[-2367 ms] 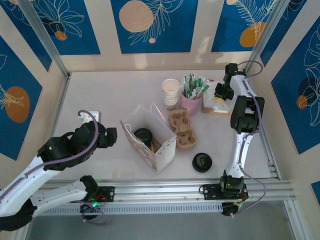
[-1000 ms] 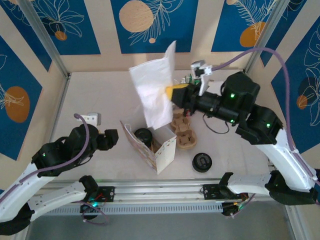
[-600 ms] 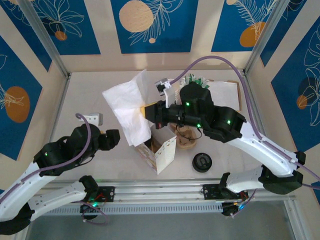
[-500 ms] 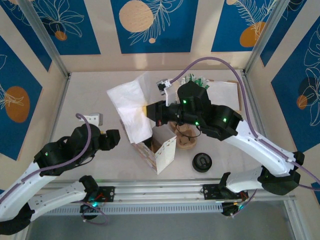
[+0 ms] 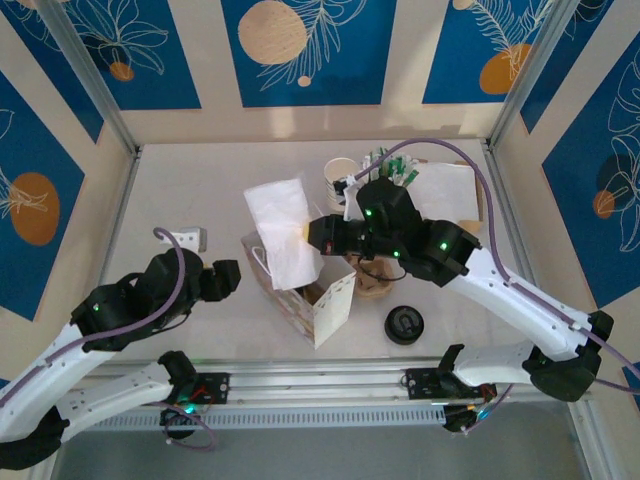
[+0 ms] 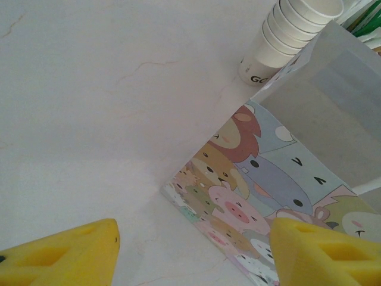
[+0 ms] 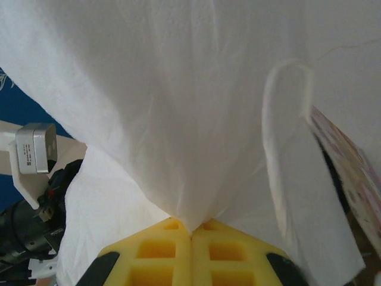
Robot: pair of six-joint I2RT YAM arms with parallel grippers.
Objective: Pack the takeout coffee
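A white napkin (image 5: 281, 231) hangs over the mouth of the cartoon-animal paper bag (image 5: 327, 306). My right gripper (image 5: 305, 233) is shut on its pinched edge. In the right wrist view the napkin (image 7: 178, 107) drapes away from the closed yellow right gripper (image 7: 191, 229), beside the bag's white handle loop (image 7: 286, 119). The takeout coffee is hidden under the napkin. My left gripper (image 5: 228, 278) hovers left of the bag. In its wrist view the left gripper (image 6: 193, 256) stands open over bare table, facing the bag's printed side (image 6: 268, 179).
A low black lid piece (image 5: 405, 324) lies right of the bag. A cardboard cup carrier (image 5: 372, 281) sits under the right arm. Stacked cream cups (image 5: 339, 172) and a sachet holder (image 5: 392, 166) stand behind. The left arm's wrist camera is at left.
The right arm swung the napkin from low at the back right up and left onto the bag's mouth, covering the lidded cup inside. The left arm barely moved.
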